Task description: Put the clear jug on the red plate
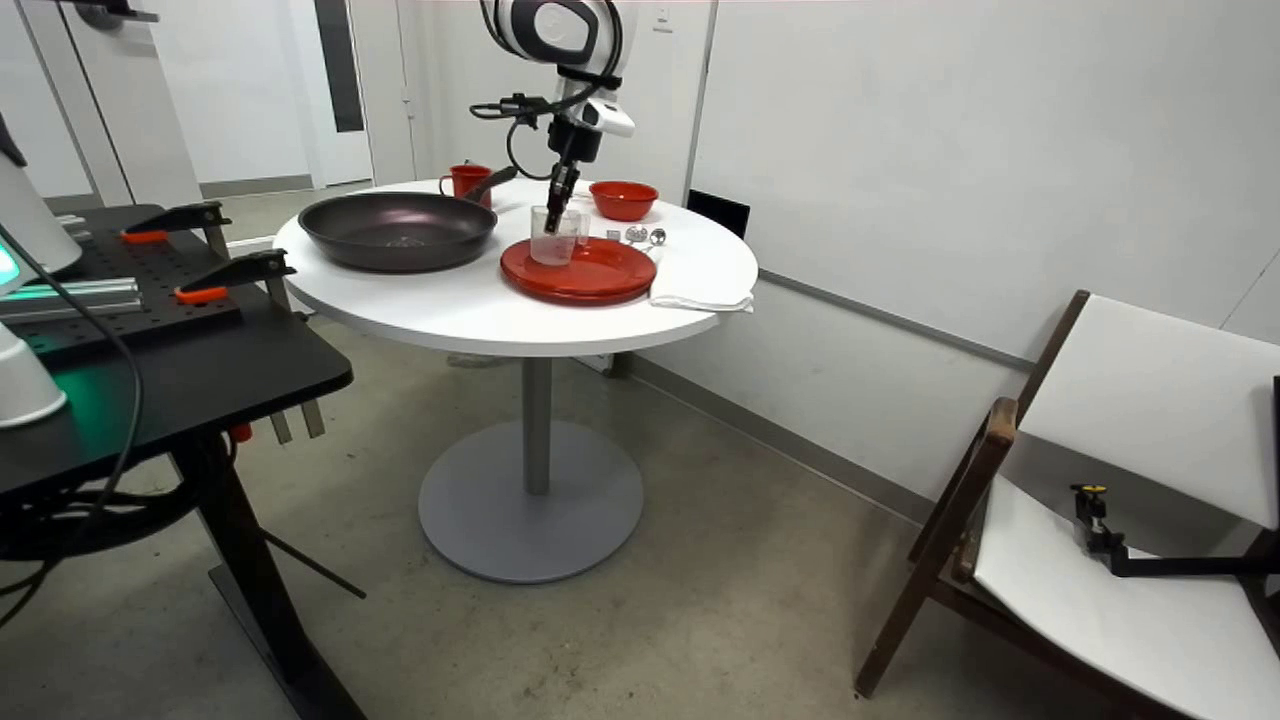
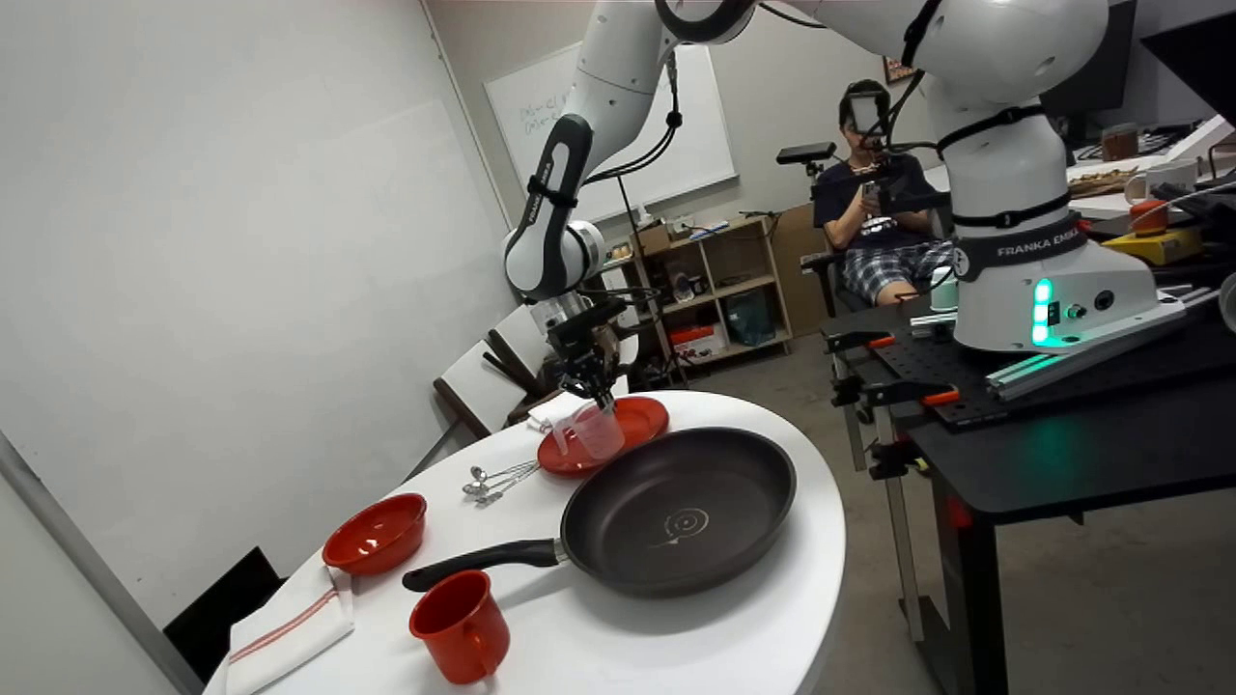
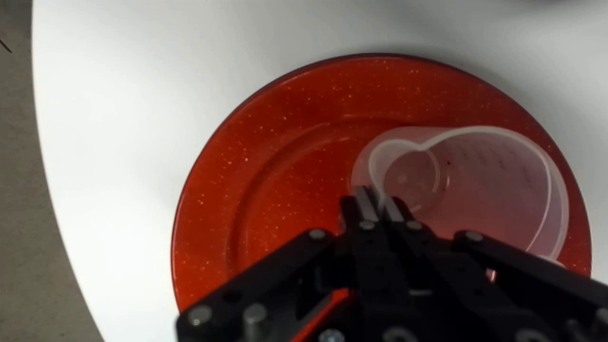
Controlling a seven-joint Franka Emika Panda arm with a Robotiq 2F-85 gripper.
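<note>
The red plate lies on the white round table and also shows in an exterior view and in the wrist view. The clear jug is over the plate in both exterior views. In the wrist view the jug shows its open top and spout, over the right part of the plate. My gripper is shut on the jug's wall near the rim, one finger on each side. It points down from above in both exterior views. Whether the jug's base touches the plate is unclear.
A black pan stands beside the plate, its handle pointing towards a red cup. A red bowl, metal measuring spoons and a white cloth also lie on the table. A striped cloth lies near the bowl.
</note>
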